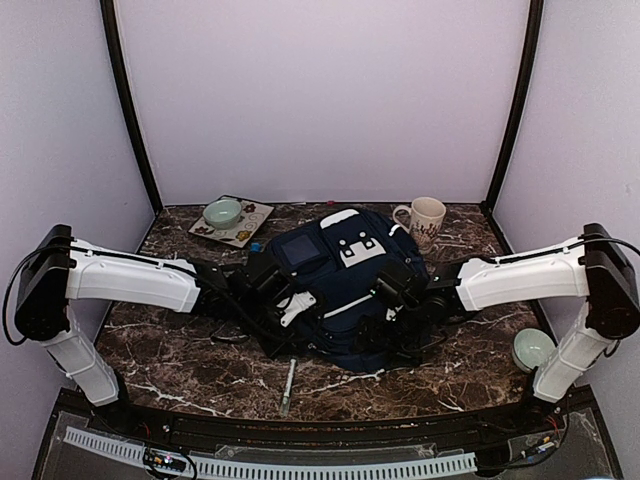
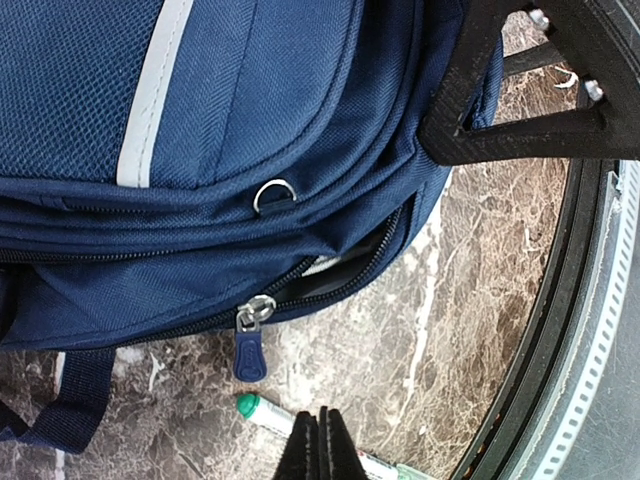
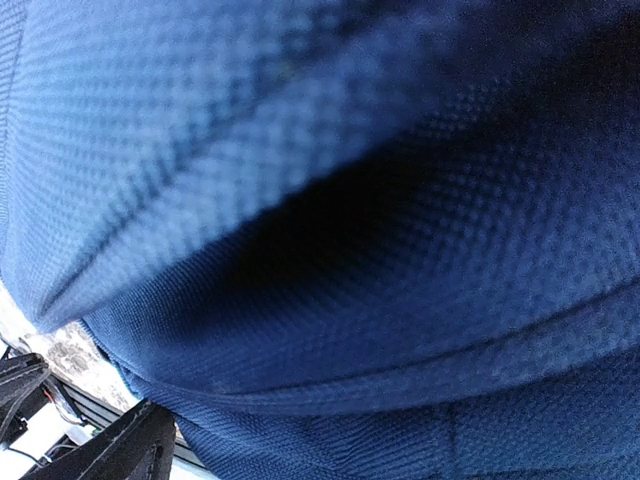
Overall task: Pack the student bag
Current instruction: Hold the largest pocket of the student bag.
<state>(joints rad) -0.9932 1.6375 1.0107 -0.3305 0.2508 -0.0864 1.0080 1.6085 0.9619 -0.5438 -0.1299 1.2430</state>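
The student bag (image 1: 340,285) lies flat on the marble table (image 2: 470,300), just ahead of the left gripper (image 2: 320,445), whose jaws are pressed together on nothing. A green-capped marker (image 2: 262,412) lies on the table beneath them. The right gripper (image 1: 392,298) is spread wide with the cloth right up against it, and I see nothing pinched. It's navy woven fabric with a white stripe. I'd guess it is soft, floppy and bulky, so it will sag if lifted. The zip pull (image 2: 249,345) by the half-open zipper looks the best hold.
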